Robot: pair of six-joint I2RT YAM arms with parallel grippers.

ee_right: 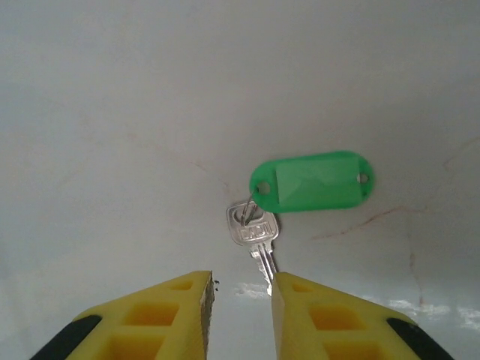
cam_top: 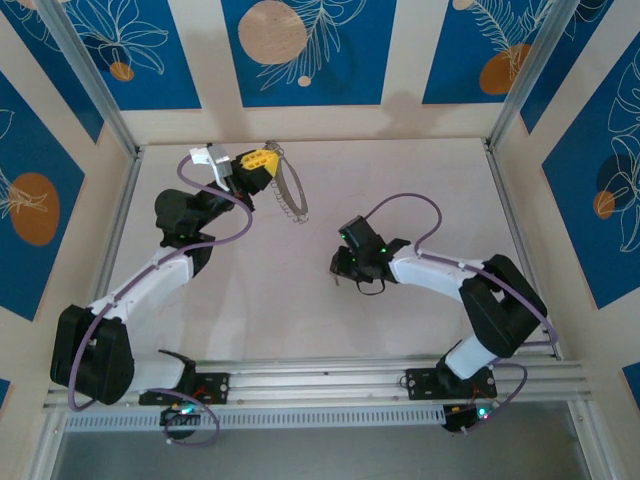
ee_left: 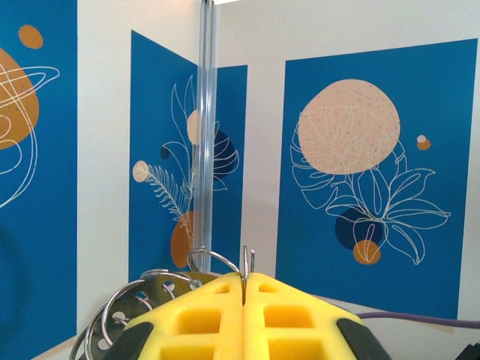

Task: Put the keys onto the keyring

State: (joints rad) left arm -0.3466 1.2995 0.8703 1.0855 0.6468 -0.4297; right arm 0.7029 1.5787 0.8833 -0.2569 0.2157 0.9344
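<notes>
The left gripper [ee_left: 244, 283] is closed tight, its yellow fingers [ee_left: 195, 322] pressed together with part of the keyring [ee_left: 142, 296] wire pinched in the seam. The rest of the coils fan out to the left of the fingers in the wrist view. From above, this gripper [cam_top: 262, 165] sits near the table's far edge, left of centre. The keyring [cam_top: 292, 195] curves from it toward the middle of the table [cam_top: 430, 170] (whether its low end touches the surface I cannot tell).

The right gripper [ee_right: 241, 283] has its jaws a little apart and grips nothing. The key [ee_right: 253, 227] lies flat on the table just ahead, its blade reaching into the gap close by the right-hand finger [ee_right: 315, 315]. A small ring [ee_right: 246, 210] joins the key's silver head to a green tag [ee_right: 311, 182] lying beyond it. From above, the right gripper [cam_top: 342, 270] is low over the table's middle, well apart from the keyring
</notes>
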